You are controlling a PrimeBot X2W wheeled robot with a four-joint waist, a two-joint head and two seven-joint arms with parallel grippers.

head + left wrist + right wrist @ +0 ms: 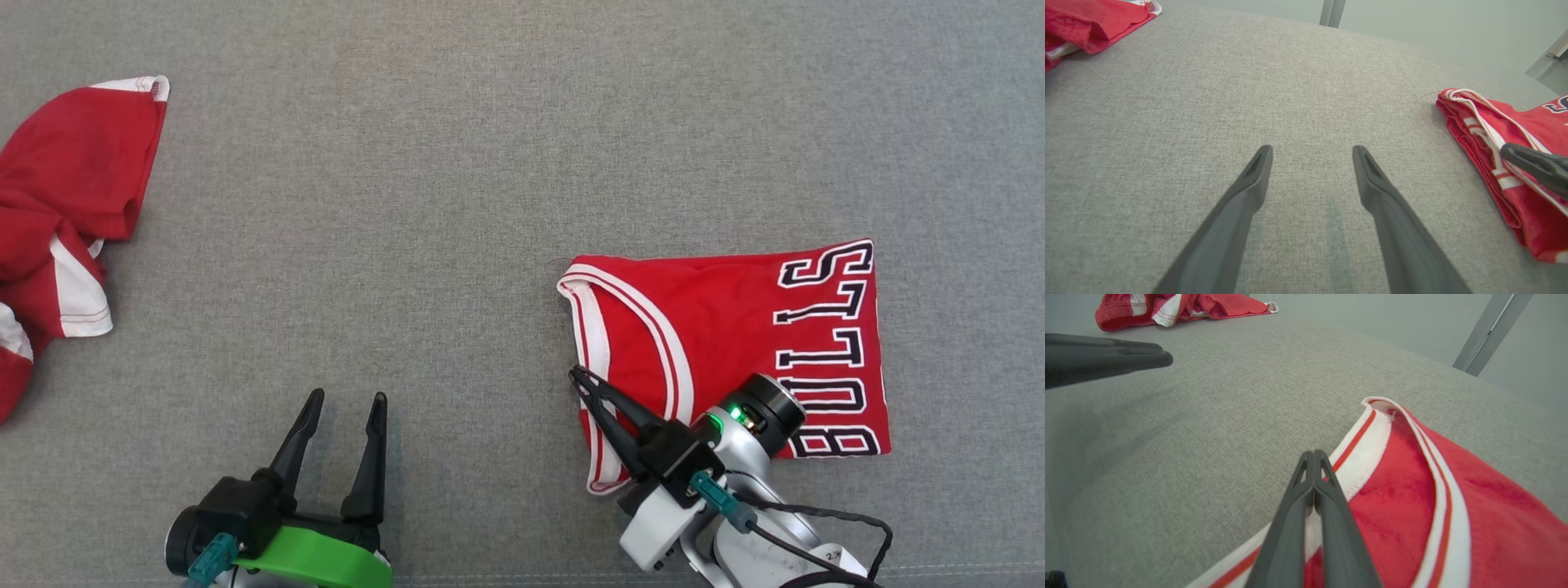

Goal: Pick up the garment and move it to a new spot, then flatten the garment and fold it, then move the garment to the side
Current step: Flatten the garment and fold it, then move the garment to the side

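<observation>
Folded jersey (718,327), right end effector (577,376) closed at trim

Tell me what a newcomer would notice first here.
The folded red jersey with bold black-and-white lettering, at the right of the head view, with the shut right gripper over its white-trimmed edge. Next, a crumpled red-and-white garment at the far left, and the open left gripper over the bare grey cloth between them.

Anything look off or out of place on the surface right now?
Only the second red garment, lying crumpled at the far left, partly out of the head view. The folded jersey looks tidy, edges roughly square; the right gripper sits shut over its white trim.
</observation>
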